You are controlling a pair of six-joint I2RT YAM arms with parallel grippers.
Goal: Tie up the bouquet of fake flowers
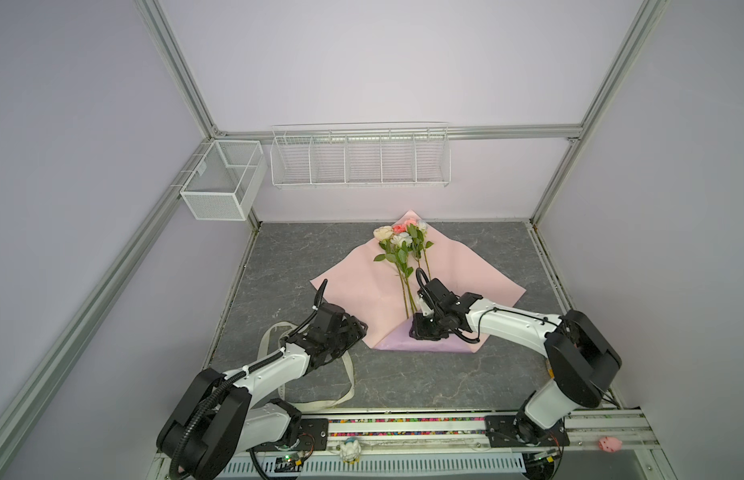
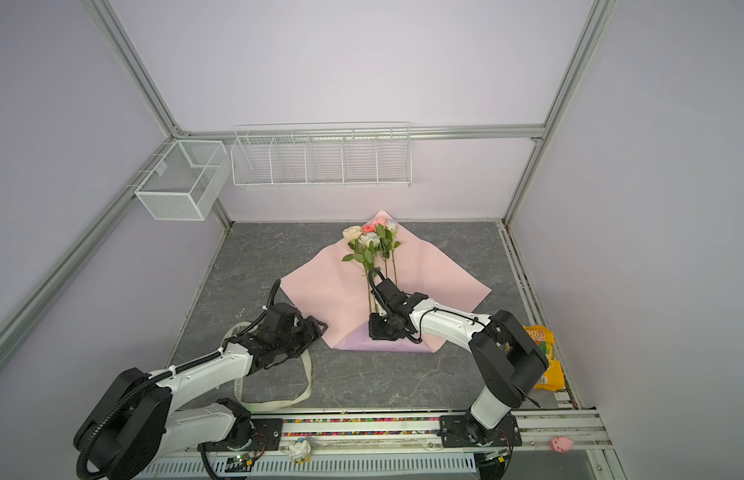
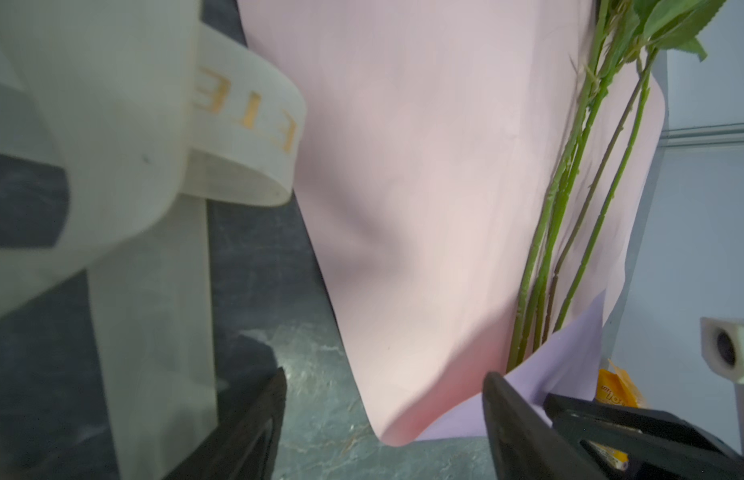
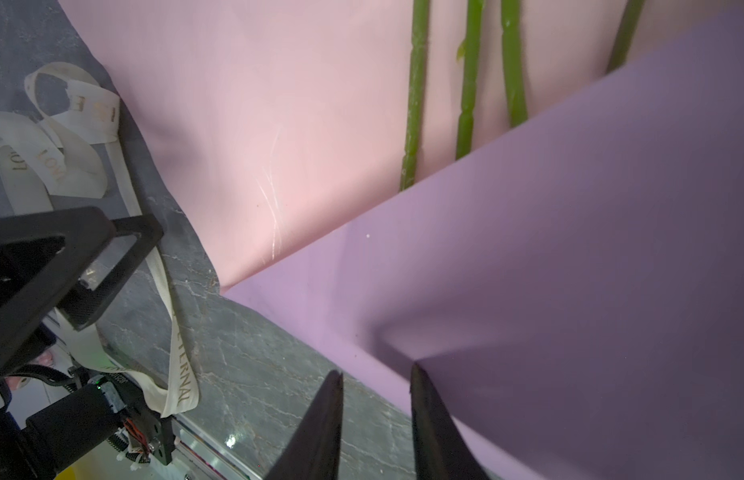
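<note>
Pink paper (image 1: 362,286) under fake flowers (image 1: 401,240), white wire rack (image 1: 360,166) on wall

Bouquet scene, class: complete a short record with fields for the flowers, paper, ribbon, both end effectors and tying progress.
Flowers: bouquet of fake flowers, stems lying along the sheet's middle
Paper: pink wrapping paper spread open on the grey table; lilac flap folded over the stem ends
Ribbon: cream printed ribbon, loose on the table beside the paper
Left end effector: open, jaws either side of the paper's corner
Right end effector: jaws slightly apart, at the lilac flap's edge
Tied: not yet
</note>
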